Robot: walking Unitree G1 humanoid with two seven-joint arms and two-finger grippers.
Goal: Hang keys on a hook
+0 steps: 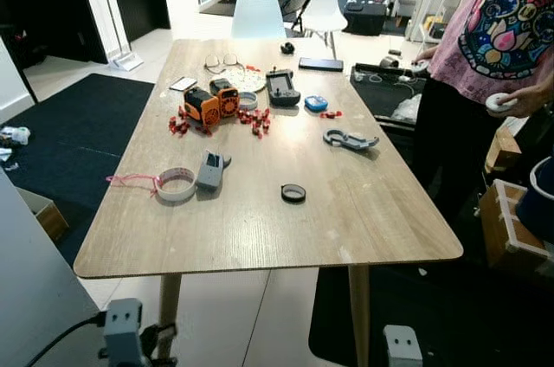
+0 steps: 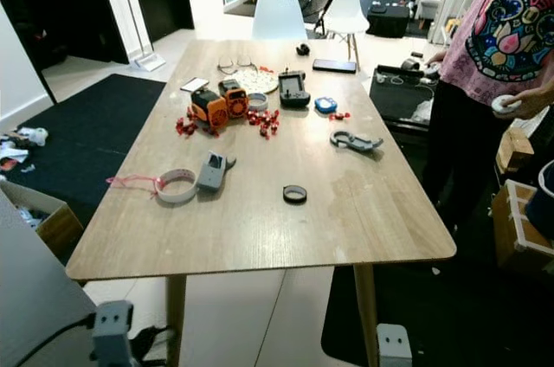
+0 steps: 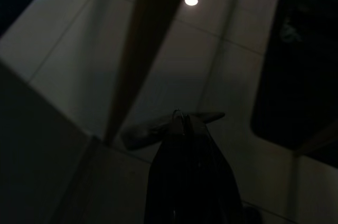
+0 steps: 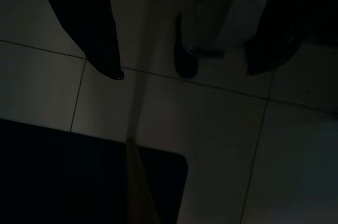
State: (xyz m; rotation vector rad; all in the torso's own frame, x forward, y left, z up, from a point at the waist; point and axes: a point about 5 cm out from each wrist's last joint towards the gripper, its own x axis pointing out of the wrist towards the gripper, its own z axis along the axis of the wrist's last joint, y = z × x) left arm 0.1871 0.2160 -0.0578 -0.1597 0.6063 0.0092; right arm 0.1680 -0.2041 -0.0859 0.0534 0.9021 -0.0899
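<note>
Both arms hang low below the worktop [image 1: 260,237], pointing down at the tiled floor [image 4: 211,145]. The left claw [image 3: 182,123] has its two black fingers pressed together to a single tip, with a thin metal ring showing right at that tip; it is too dark to tell what the ring belongs to. The right claw [image 4: 182,73] is spread wide, fingers well apart, nothing between them, a worktop leg [image 4: 138,182] just beyond it. Up above both claws, on the worktop, sit an orange device [image 1: 212,103], a roll of tape [image 1: 176,183] and a grey carabiner [image 1: 349,138]. A person [image 1: 493,47] stands off to the right side.
</note>
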